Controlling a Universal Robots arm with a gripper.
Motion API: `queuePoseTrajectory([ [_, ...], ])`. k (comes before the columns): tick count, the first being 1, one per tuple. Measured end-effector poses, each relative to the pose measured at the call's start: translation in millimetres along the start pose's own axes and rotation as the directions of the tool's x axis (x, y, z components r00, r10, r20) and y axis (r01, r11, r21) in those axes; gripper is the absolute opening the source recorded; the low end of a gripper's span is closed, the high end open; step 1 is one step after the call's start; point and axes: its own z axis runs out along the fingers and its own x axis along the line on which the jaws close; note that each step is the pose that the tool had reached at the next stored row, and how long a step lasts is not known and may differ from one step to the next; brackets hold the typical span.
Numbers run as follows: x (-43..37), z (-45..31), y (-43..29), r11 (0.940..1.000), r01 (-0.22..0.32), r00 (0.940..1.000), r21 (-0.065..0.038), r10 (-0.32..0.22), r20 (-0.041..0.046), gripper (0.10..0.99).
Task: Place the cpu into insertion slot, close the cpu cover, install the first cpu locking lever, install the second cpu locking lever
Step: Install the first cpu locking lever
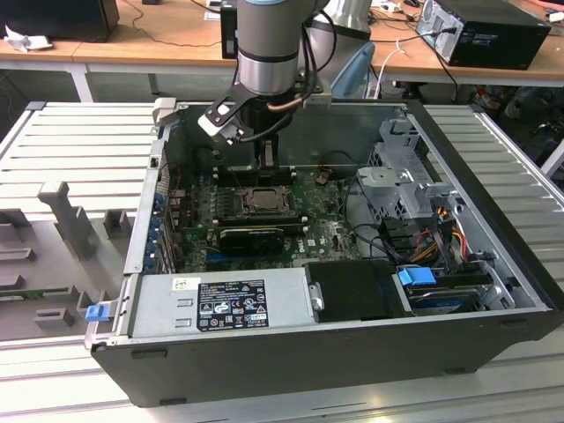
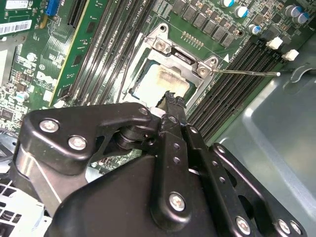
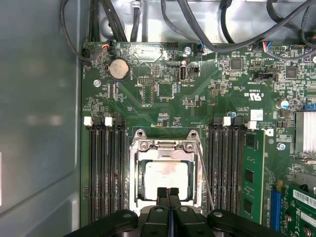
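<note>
Your gripper, closed with nothing held, sits at the edge of the cpu cover. The cpu seems seated, but a sideways slip could scrape it.

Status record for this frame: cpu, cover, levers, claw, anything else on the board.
cover: down flat on the socket
cpu: seated, its stained top face showing through the cover's cut-out
lever: thin rod angling away from the socket's side, looks unlatched
other lever: cannot tell
claw: shut, tips together over the cover's edge, at the rim of the cpu
memory stick: one green stick upright in a slot beside the socket
</note>
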Motion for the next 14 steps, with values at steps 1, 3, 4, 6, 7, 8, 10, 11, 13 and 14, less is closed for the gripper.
queuePoseTrajectory([
  [1, 0.0, -2.3, 0.0, 1.0000, 0.000, 1.0000, 0.000, 0.000, 0.0001, 0.106],
  [3, 0.1, -4.8, 0.1, 1.0000, 0.000, 1.0000, 0.000, 0.000, 0.0001, 0.106],
  [4, 0.1, -5.3, 0.1, 1.0000, 0.000, 1.0000, 0.000, 0.000, 0.0001, 0.106],
  [6, 0.1, -6.3, 0.1, 1.0000, 0.000, 1.0000, 0.000, 0.000, 0.0000, 0.106],
  [7, 0.1, -6.5, 0.1, 1.0000, 0.000, 1.0000, 0.000, 0.000, -0.0002, 0.106],
  [8, 0.1, -6.7, 0.1, 1.0000, 0.000, 1.0000, 0.000, 0.000, -0.0002, 0.106],
  [10, 0.1, -7.6, 0.1, 1.0000, 0.000, 1.0000, 0.000, 0.000, 0.0001, 0.106],
  [11, 0.1, -8.0, 0.1, 1.0000, 0.000, 1.0000, 0.000, 0.000, -0.0001, 0.106],
  [13, 0.1, -8.5, 0.1, 1.0000, 0.000, 1.0000, 0.000, 0.000, 0.0000, 0.106],
  [14, 0.1, -8.7, 0.1, 1.0000, 0.000, 1.0000, 0.000, 0.000, 0.0001, 0.106],
])
